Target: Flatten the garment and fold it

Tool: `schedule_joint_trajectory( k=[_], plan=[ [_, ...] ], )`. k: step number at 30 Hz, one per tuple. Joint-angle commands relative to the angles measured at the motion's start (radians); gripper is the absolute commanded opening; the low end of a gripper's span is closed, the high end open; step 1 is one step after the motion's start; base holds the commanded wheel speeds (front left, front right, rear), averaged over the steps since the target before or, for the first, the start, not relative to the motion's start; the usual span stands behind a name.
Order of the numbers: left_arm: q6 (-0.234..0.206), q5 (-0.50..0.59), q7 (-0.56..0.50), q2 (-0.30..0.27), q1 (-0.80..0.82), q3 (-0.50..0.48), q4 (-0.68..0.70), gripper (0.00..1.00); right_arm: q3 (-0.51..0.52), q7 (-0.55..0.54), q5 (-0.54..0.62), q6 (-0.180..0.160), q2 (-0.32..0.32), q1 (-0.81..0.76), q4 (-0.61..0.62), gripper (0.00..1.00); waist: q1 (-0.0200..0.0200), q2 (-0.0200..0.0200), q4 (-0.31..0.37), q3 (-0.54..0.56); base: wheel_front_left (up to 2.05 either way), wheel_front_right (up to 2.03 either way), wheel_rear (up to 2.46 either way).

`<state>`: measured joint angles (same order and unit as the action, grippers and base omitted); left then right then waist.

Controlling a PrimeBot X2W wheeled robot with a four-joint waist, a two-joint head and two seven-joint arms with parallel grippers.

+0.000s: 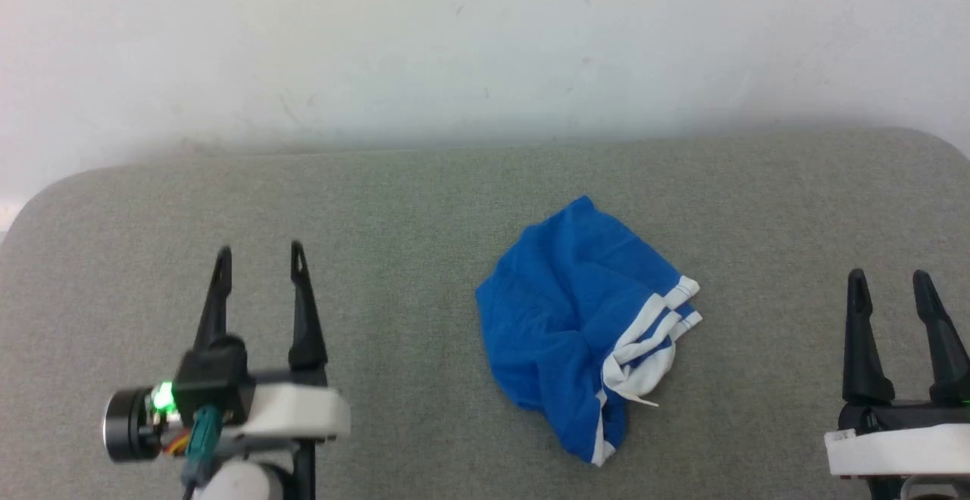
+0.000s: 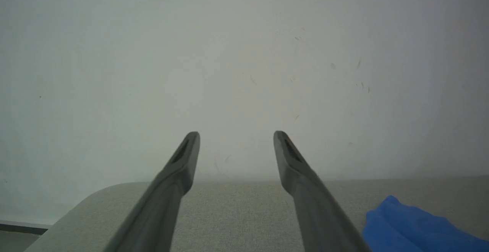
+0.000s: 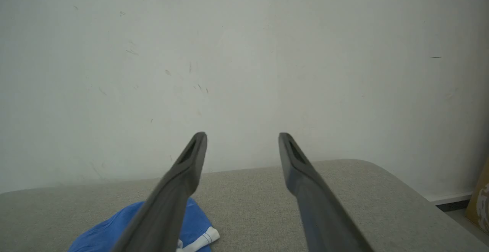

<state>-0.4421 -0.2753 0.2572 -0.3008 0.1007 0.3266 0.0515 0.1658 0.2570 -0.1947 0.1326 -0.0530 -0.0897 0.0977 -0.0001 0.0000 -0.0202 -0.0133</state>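
The garment point(image 1: 583, 326), bright blue shorts with white stripe trim, lies crumpled in a heap at the middle of the grey fabric surface point(image 1: 424, 204). My left gripper point(image 1: 258, 256) hovers open well to its left, nothing between its fingers. My right gripper point(image 1: 890, 279) stands open at the lower right, apart from the cloth. In the left wrist view the open left gripper point(image 2: 236, 134) has a blue edge of the garment point(image 2: 408, 225) at the lower right. From the right wrist, the open right gripper point(image 3: 242, 135) points at the wall, with the garment point(image 3: 195, 227) low on the left, partly behind one finger.
A white wall point(image 1: 485, 45) rises straight behind the grey surface. The surface has rounded far corners, one at the far left point(image 1: 45, 197) and one at the far right point(image 1: 936, 144). Beyond the right edge a brown object point(image 3: 482, 202) stands on the floor.
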Motion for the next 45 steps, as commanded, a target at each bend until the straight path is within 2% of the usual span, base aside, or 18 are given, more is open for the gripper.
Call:
schedule_joint_trajectory(
  k=[1,7,8,17,21,26,31,35,40,45],
  plan=[
    [0.026,0.023,0.004,0.011,-0.041,-0.025,0.005,1.0,0.0,0.005,-0.004,-0.002,0.003,-0.018,-0.006,1.0,0.0001,0.0,0.0,0.001,0.0,0.0,0.0],
    [0.163,0.1,0.004,0.068,-0.155,-0.106,0.008,1.0,-0.014,0.005,-0.003,-0.002,0.003,-0.045,-0.033,1.0,0.0001,0.0,-0.003,0.004,0.0,0.0,0.0],
    [0.163,0.1,0.004,0.068,-0.155,-0.106,0.008,1.0,-0.014,0.005,-0.003,-0.002,0.003,-0.045,-0.033,1.0,0.0001,0.0,-0.003,0.004,0.0,0.0,0.0],
    [0.265,0.166,0.004,0.162,-0.187,-0.199,-0.043,1.0,-0.037,0.005,-0.002,-0.002,0.003,-0.058,-0.055,1.0,0.0001,0.0,-0.004,0.02,0.0,0.0,0.0],
    [0.293,0.196,0.004,0.178,-0.112,-0.228,-0.036,1.0,-0.039,0.005,0.0,-0.002,0.003,-0.047,-0.047,1.0,0.0001,0.0,-0.001,0.018,0.0,0.0,0.0],
    [0.378,0.217,0.004,0.165,0.09,-0.217,-0.057,1.0,-0.045,0.005,0.01,-0.002,0.003,-0.025,-0.033,1.0,0.0001,0.0,0.008,-0.002,0.0,0.0,0.0],
    [0.484,0.228,0.001,0.151,0.33,-0.154,-0.232,1.0,-0.05,0.005,0.014,-0.002,0.003,0.003,-0.026,1.0,0.0001,0.0,0.046,-0.036,0.0,0.0,0.0],
    [0.547,0.22,-0.076,0.163,0.522,-0.074,-0.383,1.0,-0.048,0.005,0.007,-0.002,0.003,0.023,-0.026,1.0,0.0001,0.0,0.091,-0.069,0.0,0.0,0.0],
    [0.571,0.17,-0.236,0.159,0.715,0.085,-0.539,1.0,-0.046,0.005,-0.005,-0.002,0.003,0.039,-0.028,1.0,0.0001,0.0,0.148,-0.115,0.0,0.0,0.0],
    [0.572,-0.004,-0.44,0.108,0.837,0.371,-0.649,1.0,-0.043,0.005,-0.017,-0.002,0.003,0.059,-0.03,1.0,0.0001,0.0,0.195,-0.156,0.0,0.0,0.0]
  ],
)
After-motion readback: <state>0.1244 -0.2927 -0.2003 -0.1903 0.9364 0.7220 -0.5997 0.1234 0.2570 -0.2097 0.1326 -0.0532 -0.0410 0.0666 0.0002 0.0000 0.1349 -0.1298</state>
